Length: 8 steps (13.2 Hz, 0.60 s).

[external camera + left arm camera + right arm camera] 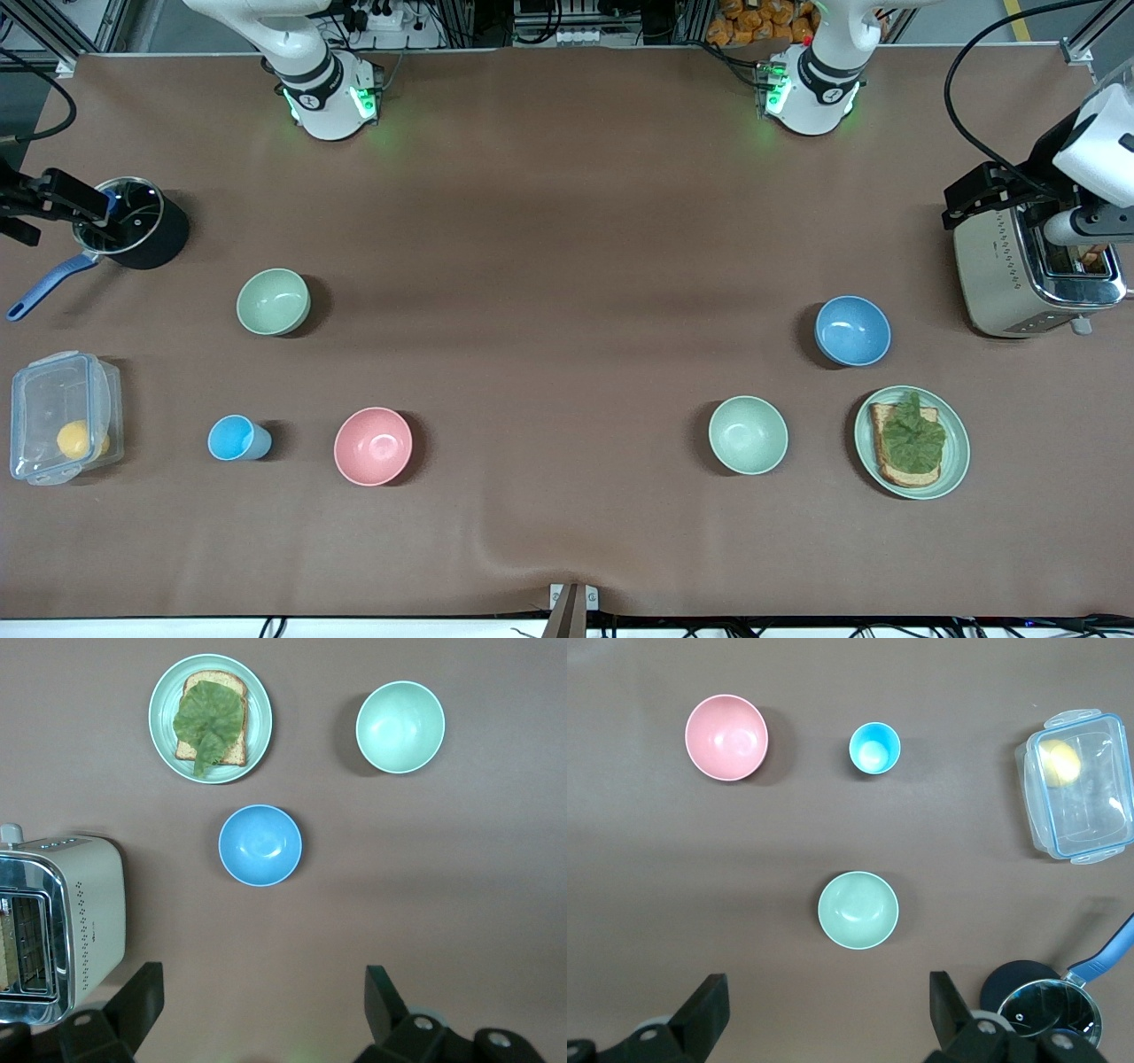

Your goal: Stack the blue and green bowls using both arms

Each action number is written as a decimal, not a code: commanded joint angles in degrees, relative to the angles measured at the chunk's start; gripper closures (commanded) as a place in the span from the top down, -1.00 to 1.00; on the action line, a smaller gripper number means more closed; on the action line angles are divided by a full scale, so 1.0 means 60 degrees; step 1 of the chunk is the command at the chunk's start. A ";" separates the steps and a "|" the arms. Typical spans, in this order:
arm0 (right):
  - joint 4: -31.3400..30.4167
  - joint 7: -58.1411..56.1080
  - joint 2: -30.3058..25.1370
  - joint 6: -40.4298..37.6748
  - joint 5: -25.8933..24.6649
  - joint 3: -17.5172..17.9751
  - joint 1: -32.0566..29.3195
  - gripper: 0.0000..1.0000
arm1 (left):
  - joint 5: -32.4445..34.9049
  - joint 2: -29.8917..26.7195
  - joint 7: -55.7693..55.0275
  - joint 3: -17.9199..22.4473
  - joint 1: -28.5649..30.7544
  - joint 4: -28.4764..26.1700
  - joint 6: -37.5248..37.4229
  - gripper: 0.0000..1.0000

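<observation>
The blue bowl [852, 330] stands upright and empty toward the left arm's end of the table, beside the toaster; it also shows in the left wrist view [260, 844]. The green bowl [273, 301], dull sage, stands upright and empty toward the right arm's end; it also shows in the right wrist view [858, 910]. My left gripper [263, 979] is open and empty, high over bare table near the blue bowl. My right gripper [827, 983] is open and empty, high over bare table near the green bowl. Both grippers show in the front view.
A mintier green bowl [748, 434] and a plate with toast and lettuce [912, 442] lie nearer the camera than the blue bowl. A toaster [1032, 266], pink bowl [373, 446], light-blue cup [236, 438], clear box [64, 429] and black pot [133, 221] also stand on the table.
</observation>
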 commanded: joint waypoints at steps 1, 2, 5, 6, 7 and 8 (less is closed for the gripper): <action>-0.0026 0.0142 -0.0063 -0.0051 -0.0089 0.0009 0.0037 1.00 | 0.0055 -0.0199 0.0264 -0.0023 0.0084 -0.0157 -0.0050 1.00; -0.0026 0.0142 -0.0063 -0.0051 -0.0089 0.0009 0.0037 1.00 | 0.0055 -0.0184 0.0264 -0.0009 0.0098 -0.0143 -0.0050 1.00; -0.0230 0.0142 -0.0005 -0.0022 -0.0074 0.0009 -0.0065 1.00 | 0.0055 -0.0126 0.0235 0.0021 0.0084 -0.0172 -0.0050 1.00; -0.0391 0.0142 0.0039 0.0051 -0.0074 -0.0006 -0.0138 1.00 | 0.0055 -0.0009 0.0235 0.0035 0.0127 -0.0157 -0.0035 1.00; -0.0523 0.0128 0.0068 0.0095 -0.0045 -0.0006 -0.0226 1.00 | 0.0026 0.0108 0.0235 0.0035 0.0374 -0.0172 0.0008 1.00; -0.0669 0.0128 0.0112 0.0212 -0.0030 -0.0006 -0.0241 1.00 | -0.0061 0.0355 0.0249 0.0021 0.0580 -0.0215 0.0081 1.00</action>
